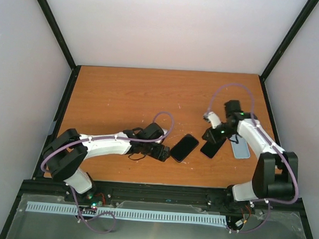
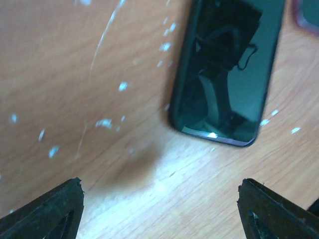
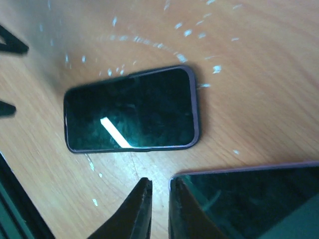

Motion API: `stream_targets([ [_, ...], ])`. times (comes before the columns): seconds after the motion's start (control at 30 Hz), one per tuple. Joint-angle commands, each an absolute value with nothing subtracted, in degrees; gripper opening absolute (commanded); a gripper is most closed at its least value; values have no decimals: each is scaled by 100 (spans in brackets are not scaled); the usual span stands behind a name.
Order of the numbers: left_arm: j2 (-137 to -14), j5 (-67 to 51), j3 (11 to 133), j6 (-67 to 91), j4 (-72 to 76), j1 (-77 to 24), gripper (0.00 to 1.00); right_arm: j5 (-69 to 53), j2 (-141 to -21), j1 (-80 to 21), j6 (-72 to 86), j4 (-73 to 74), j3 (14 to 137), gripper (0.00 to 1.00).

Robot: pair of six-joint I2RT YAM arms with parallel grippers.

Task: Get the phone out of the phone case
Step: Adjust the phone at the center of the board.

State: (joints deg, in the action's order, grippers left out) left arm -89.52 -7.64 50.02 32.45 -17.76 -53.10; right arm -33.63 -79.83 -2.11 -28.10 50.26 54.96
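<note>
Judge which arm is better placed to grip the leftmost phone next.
Left, probably. The left gripper is open with the phone just ahead of its fingers, apart from them. The right gripper has its fingers nearly together beside the other dark device.

**Near edge crowded, far side open**

Phone, second phone and pale slab lay in a row with slim gaps. Left gripper blocked the phone's 8 o'clock end; right gripper overhung the second phone. Table lay bare toward 12 o'clock.
</note>
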Motion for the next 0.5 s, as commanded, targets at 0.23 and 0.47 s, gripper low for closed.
stream_targets([
  [0.23, -8421, -584, 4449, 3472, -1264, -5247, 85, -1364, -9260, -1896, -2673, 4839, 5614, 5],
  [0.47, -7911, -268, 4262, 3621, -1380, -5238, 86, -1135, -9962, -2177, -2562, 4674, 5817, 4],
])
